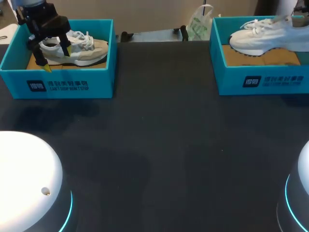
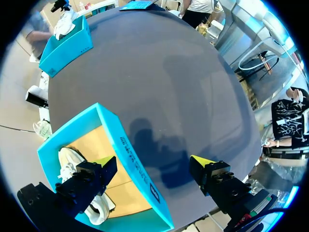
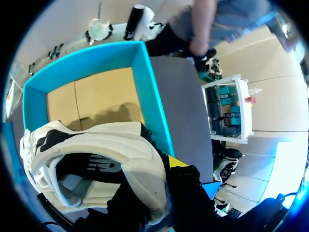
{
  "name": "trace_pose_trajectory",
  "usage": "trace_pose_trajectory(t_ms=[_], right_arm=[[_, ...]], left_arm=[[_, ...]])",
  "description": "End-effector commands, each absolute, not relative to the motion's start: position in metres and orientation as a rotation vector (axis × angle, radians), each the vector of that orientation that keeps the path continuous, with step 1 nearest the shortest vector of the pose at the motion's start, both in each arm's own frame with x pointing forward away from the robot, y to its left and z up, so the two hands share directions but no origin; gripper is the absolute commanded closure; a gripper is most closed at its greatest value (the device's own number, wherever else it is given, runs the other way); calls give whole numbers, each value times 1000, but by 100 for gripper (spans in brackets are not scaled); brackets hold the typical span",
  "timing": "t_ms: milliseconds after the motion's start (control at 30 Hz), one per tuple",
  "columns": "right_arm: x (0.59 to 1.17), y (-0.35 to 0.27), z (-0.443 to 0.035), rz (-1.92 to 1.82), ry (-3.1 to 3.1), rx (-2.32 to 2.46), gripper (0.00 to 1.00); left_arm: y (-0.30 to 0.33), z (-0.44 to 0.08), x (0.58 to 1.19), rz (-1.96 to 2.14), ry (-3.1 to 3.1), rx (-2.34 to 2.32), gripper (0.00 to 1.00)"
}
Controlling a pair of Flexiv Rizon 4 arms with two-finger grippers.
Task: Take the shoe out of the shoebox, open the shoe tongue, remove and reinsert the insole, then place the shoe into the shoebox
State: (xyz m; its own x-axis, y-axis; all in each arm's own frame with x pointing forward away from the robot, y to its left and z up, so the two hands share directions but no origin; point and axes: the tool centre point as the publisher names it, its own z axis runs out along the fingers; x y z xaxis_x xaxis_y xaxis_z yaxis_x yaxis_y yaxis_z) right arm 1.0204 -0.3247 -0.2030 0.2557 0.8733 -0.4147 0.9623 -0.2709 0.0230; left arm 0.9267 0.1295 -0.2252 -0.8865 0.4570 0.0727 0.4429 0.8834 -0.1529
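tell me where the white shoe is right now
Far right of the head view: the white shoe hangs just above the right shoebox, its heel held in my right end effector.

left shoebox turquoise, dark-blue label | left shoe cream, white laces | right shoe white, black accents | right shoebox turquoise, tan floor | worktop black
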Motion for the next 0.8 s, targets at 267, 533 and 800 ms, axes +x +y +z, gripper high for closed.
trace_pose_trajectory(t_ms=[267, 533, 800], right_arm=[[1014, -328, -224, -399, 1728, 2215, 100], [1024, -330, -230, -385, 1737, 2209, 100], [1041, -334, -237, -413, 1704, 2212, 100]], left_arm=[[130, -225, 927, 199, -2945, -707, 0], [130, -225, 927, 199, -2945, -707, 0], [130, -225, 927, 199, -2945, -707, 0]])
